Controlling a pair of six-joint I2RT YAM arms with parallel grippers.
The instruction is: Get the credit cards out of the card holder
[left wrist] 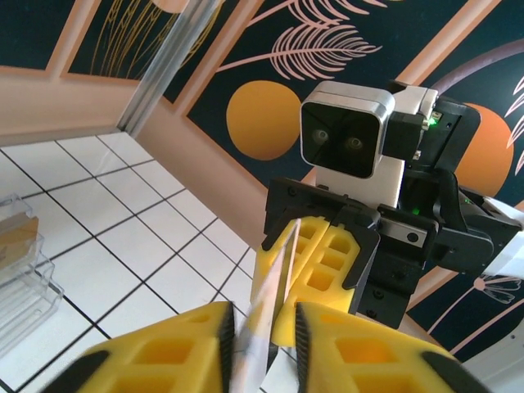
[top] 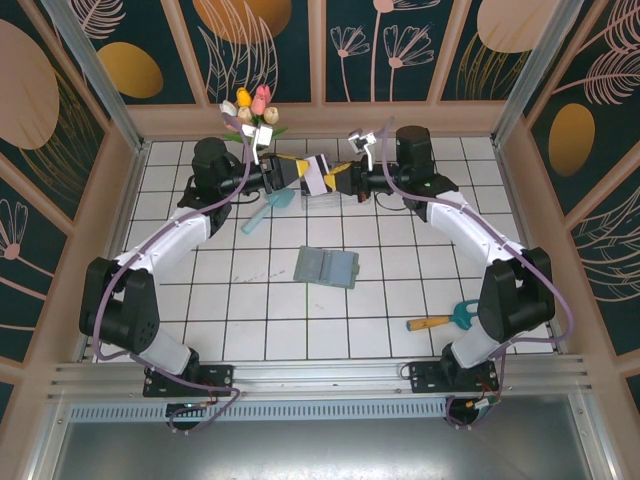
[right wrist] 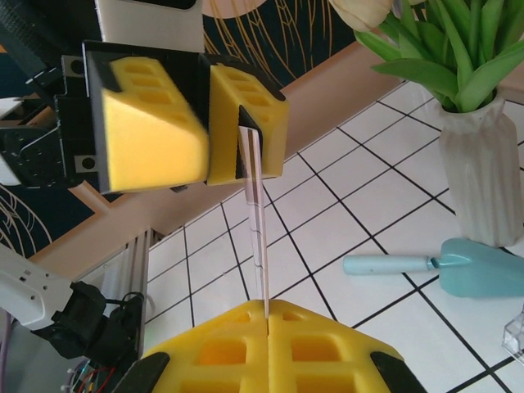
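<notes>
The tiled surface [top: 400, 300] carries everything. Over its far middle the left arm [top: 170, 240] and the right arm [top: 470, 225] bring their jaws tip to tip, raised off the tiles.

The card holder [top: 327, 267] lies open and flat, its blue-grey inside up. It is on the near side of both jaws, toward the arm bases, and well apart from them.

A vase of tulips [top: 255, 115] stands just beyond the left jaws, on their far side. In the right wrist view, the vase [right wrist: 483, 180] sits off to the side of the left jaws. A teal scoop [top: 270, 208] lies on the tiles beneath and just nearer than the left jaws. An orange-handled tool [top: 440, 320] lies well away from both, near the right arm's base. A clear box [left wrist: 24, 270] shows off to one side of the left jaws.

One card [top: 318, 180] spans the gap between the two pairs of jaws, clear of the surface. The right jaws are closed tight on one end of it, the yellow pads meeting at the card [right wrist: 255, 221]. The left jaws stand narrow around the other end [left wrist: 258, 344], with a dark sliver on one side. They do not press it yet.
</notes>
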